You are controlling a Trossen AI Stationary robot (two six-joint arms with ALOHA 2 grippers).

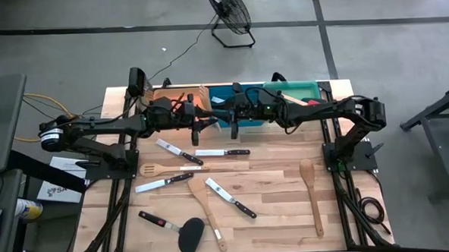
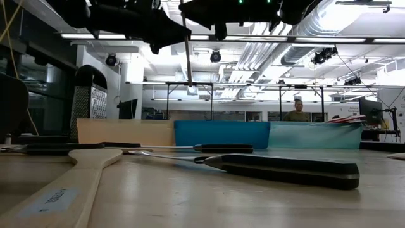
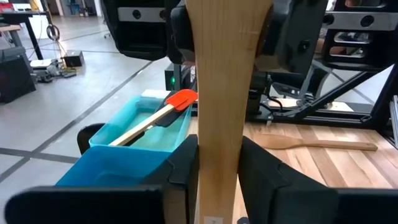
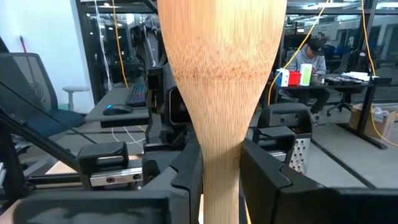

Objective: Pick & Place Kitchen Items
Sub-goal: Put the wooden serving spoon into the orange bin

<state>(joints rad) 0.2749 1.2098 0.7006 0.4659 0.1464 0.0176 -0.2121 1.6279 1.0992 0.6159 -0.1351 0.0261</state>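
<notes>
A pale wooden spatula [image 3: 219,106] stands upright in the air in front of the bins at the table's far edge, its broad blade [image 4: 221,50] up. My left gripper [image 3: 217,177] and my right gripper [image 4: 221,177] face each other, both level and both shut on it. In the low view it shows edge-on as a thin upright strip [image 2: 188,60] below the arms. Several black-handled knives [image 1: 222,152] and wooden utensils [image 1: 312,194] lie flat on the table. A red-headed turner [image 3: 177,102] lies in the green bin [image 3: 124,155]. My left gripper pinches the spatula's handle [image 3: 216,155] by its two narrow edges between its two fingers [image 3: 186,168]. The fingers come level from the table's left and lie across the handle. The spatula stands upright, clear of the table. My right gripper pinches the spatula's neck [image 4: 221,155], just below where the blade widens, between its two fingers [image 4: 267,174]. It comes level from the table's right, across the handle. The blade rises above the fingers and the rest hangs below, clear of the table.
Orange [image 1: 179,94], blue [image 1: 223,96] and green [image 1: 295,89] bins line the far edge. A black-headed turner [image 1: 191,235] lies near the front edge, a slotted wooden spoon [image 1: 162,170] at mid-left. A person [image 4: 308,59] sits at a desk beyond the table.
</notes>
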